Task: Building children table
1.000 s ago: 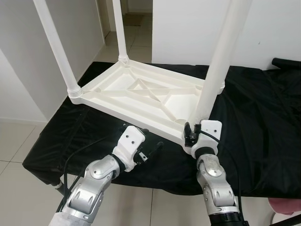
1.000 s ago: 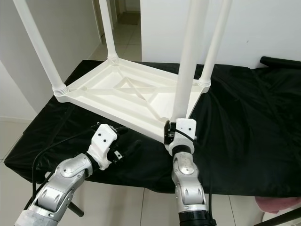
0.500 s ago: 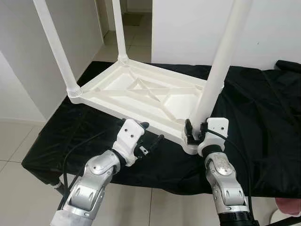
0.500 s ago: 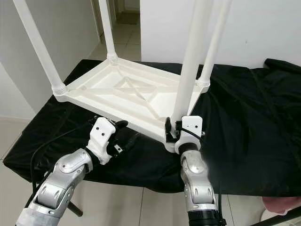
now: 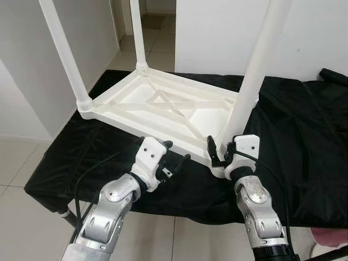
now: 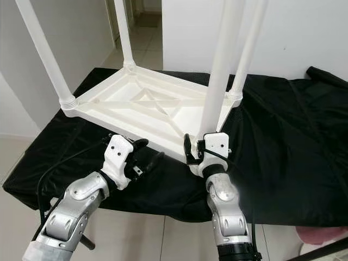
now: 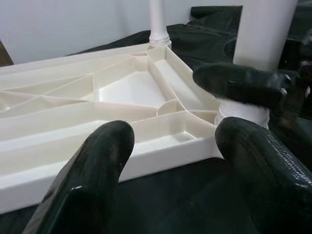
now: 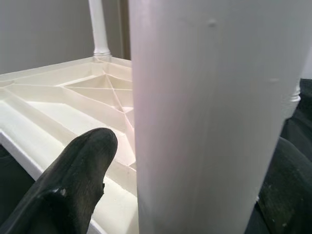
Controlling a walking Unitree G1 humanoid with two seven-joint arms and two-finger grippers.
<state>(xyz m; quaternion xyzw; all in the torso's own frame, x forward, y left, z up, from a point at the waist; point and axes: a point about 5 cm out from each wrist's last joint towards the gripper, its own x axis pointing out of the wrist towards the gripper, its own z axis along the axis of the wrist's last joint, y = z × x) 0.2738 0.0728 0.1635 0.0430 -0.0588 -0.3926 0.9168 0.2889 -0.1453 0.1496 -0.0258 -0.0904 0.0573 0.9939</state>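
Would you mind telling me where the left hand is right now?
The left hand hovers open over the black cloth, just before the upturned table top's near edge, left of the right hand.

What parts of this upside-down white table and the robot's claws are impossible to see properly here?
- Tops of the table legs: cut off by the upper edge in both eye views.
- Socket under the near leg: hidden behind the right gripper.
- Right gripper's far finger: mostly hidden by that leg in the right wrist view.
- Pink thing: cut off at the corner.

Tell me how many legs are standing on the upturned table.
4: near-left corner leg, far-left leg, far-right leg, and the nearest leg, with the right end effector at its base.
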